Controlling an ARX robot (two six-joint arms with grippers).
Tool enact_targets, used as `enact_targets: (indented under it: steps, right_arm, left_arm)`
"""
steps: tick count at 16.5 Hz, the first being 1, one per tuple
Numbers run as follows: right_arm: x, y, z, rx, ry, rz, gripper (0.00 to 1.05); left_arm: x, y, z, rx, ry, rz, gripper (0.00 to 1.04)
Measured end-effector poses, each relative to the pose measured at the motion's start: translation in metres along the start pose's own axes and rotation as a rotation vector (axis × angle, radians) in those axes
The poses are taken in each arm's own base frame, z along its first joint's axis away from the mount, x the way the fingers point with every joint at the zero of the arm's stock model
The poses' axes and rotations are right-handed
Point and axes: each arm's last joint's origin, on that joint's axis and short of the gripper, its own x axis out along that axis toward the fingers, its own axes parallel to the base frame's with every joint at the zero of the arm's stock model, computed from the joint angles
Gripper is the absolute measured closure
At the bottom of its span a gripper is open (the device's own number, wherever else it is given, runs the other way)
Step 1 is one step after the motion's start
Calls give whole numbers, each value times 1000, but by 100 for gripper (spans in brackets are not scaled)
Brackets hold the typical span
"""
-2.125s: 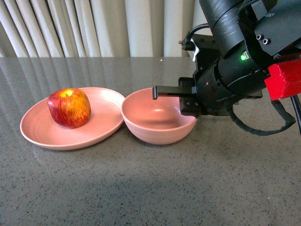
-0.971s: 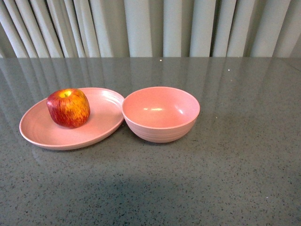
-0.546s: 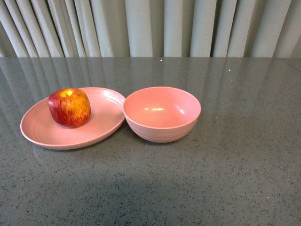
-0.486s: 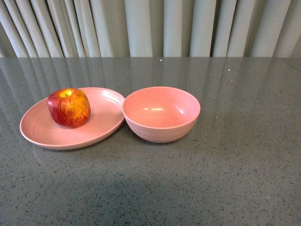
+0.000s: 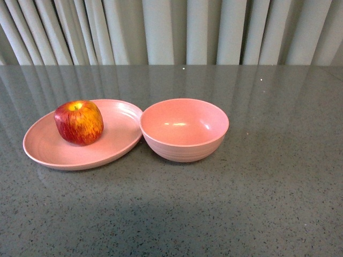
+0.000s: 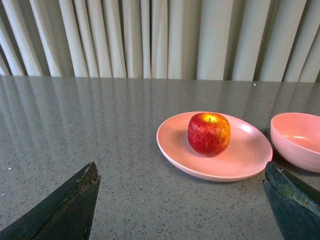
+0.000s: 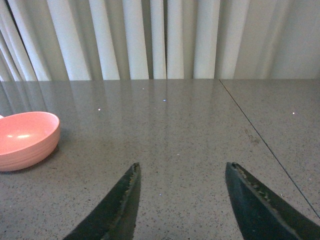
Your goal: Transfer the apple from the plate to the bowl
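Note:
The red apple (image 5: 79,122) streaked with yellow sits on the left part of the shallow pink plate (image 5: 112,147). The deep pink bowl (image 5: 184,130) stands empty right beside the plate, touching its rim. Neither arm shows in the front view. In the left wrist view my left gripper (image 6: 181,169) is open and empty, low over the table, with the apple (image 6: 209,134), the plate (image 6: 175,155) and the bowl (image 6: 295,141) ahead of it. In the right wrist view my right gripper (image 7: 183,167) is open and empty, with the bowl (image 7: 25,140) off to one side.
The grey speckled table (image 5: 257,203) runs back to pale pleated curtains (image 5: 171,32). A thin seam (image 7: 260,140) crosses the tabletop in the right wrist view.
About two seconds ago my right arm reached over the bowl from the right; it has since drawn back out of the front view. The apple, plate and bowl stay in place.

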Motion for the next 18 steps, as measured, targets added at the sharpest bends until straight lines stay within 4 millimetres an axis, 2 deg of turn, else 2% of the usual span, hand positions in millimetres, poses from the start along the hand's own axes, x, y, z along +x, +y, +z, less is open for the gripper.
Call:
enact_targets:
  steps: [3,4,5,16,17,18]
  right_arm:
    - [0,0,0,0,0,0,12]
    - [0,0,0,0,0,0,5]
    - [0,0,0,0,0,0,8]
    - [0,0,0,0,0,0,7]
    - [0,0,0,0,0,0,7]
    - [0,0,0,0,0,0,7]
  left_arm:
    - [0,0,0,0,0,0,7]
    - [0,0,0,0,0,0,7]
    - [0,0,0,0,0,0,7]
    - [0,0,0,0,0,0,7]
    - [0,0,-3,-4,89,17,7]
    - [1,-2,-2,3,285,51,7]
